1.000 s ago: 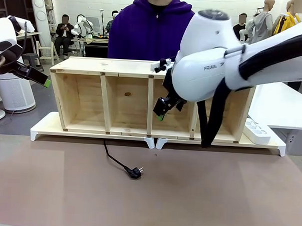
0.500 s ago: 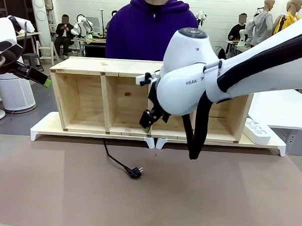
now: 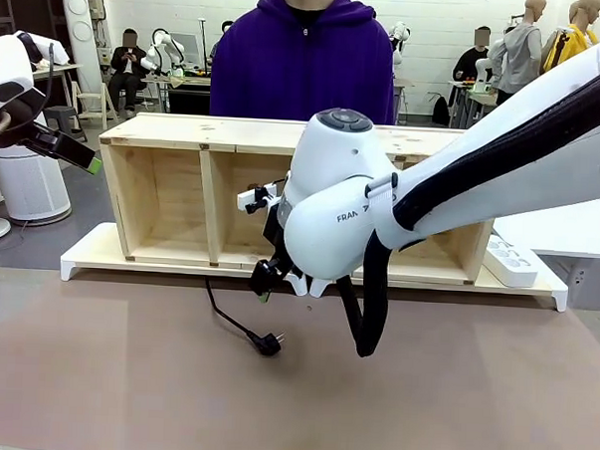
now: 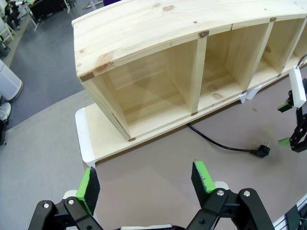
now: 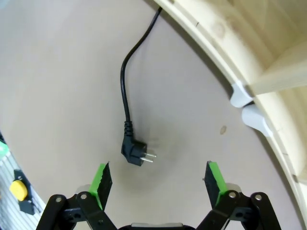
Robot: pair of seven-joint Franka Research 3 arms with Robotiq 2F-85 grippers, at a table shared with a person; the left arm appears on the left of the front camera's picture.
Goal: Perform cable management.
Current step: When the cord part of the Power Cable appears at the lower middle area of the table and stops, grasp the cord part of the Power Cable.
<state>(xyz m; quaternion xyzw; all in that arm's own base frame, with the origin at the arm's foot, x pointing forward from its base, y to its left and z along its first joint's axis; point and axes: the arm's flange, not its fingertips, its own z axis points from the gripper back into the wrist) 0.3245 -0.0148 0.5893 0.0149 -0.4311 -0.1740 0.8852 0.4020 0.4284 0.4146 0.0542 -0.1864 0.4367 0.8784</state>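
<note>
The black cable (image 3: 226, 316) runs out from under the wooden shelf (image 3: 234, 132) onto the brown table and ends in a round plug (image 3: 268, 343). In the right wrist view the plug (image 5: 134, 154) lies flat just above and between my right gripper's (image 5: 158, 178) spread green pads, with the cord (image 5: 125, 81) curving away to the shelf base. My right gripper (image 3: 265, 283) hangs open above the table, just up and left of the plug. My left gripper (image 4: 145, 181) is open and holds nothing, raised at the far left (image 3: 84, 161), well away from the cable (image 4: 220, 143).
The shelf (image 4: 158, 28) has open compartments and sits on a light wooden base with white feet (image 3: 100, 251). A white power strip (image 3: 508, 262) lies at its right end. A person in a purple hoodie (image 3: 302, 66) stands behind the shelf. Brown table surface (image 3: 421, 410) spreads in front.
My right arm has swung left and down, from in front of the shelf's right compartments to just above the plug. The left arm and cable have not moved.
</note>
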